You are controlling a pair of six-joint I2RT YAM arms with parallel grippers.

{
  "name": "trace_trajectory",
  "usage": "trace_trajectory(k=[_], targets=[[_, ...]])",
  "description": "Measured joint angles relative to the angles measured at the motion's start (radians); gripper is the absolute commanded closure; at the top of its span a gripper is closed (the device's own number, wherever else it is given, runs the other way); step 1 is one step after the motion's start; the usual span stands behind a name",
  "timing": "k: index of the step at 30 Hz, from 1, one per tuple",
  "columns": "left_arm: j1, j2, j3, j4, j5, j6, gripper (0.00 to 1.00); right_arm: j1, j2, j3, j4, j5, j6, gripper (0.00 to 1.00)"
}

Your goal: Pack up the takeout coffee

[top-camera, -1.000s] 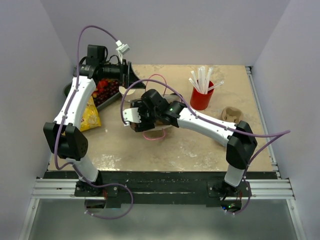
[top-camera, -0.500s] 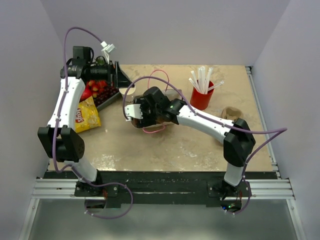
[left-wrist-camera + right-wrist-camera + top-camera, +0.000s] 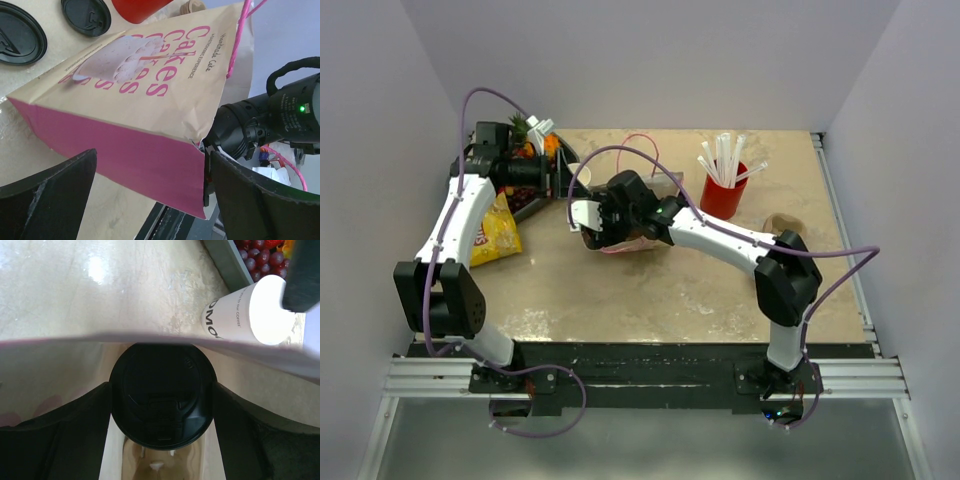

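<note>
Beige table (image 3: 700, 290), grey walls on three sides, both arms reaching in from the near edge. Right gripper (image 3: 161, 387) is over the middle of the table, at the open mouth of the tan-and-pink "Cakes" paper bag (image 3: 150, 100). It is clamped on the takeout coffee (image 3: 160, 405), one finger against each side of the black lid. From the right wrist view only the lid shows. The cup body is hidden under it, and the bag's tan inner walls show around and below it. The coffee sits inside the bag opening; can't tell how deep. Left gripper (image 3: 154, 152) is fully released and holds nothing. Its fingers are spread wide close to the bag and aimed at the bag's pink side. A second, unlidded white paper cup (image 3: 260, 305) stands just beside the fruit tray (image 3: 222, 260), close to a left finger. Yellow chips bag (image 3: 495, 228) lies front of the tray, near the left arm. Red cup of straws (image 3: 723, 195) is right of the bag. One loose lid (image 3: 17, 35) and a second loose lid (image 3: 86, 16) lie flat on the table beyond the bag, near the red cup.
</note>
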Motion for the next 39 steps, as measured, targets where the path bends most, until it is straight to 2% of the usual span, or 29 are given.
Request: trace_trajectory(k=[16,28,34,39], targets=[[-0.022,-0.020,-0.008,0.028,-0.080,0.009,0.05,-0.021,0.040,0.034,0.005,-0.020,0.020,1.00],[-0.077,-0.151,-0.008,0.002,-0.268,0.037,0.11,-0.020,-0.026,-0.033,-0.004,0.015,0.039,1.00],[-0.087,-0.179,0.011,-0.010,-0.260,0.055,0.15,-0.029,-0.076,-0.104,0.033,0.035,0.089,1.00],[-0.095,-0.181,-0.004,-0.001,-0.238,0.057,0.14,-0.029,-0.090,-0.135,0.054,0.042,0.098,0.90]])
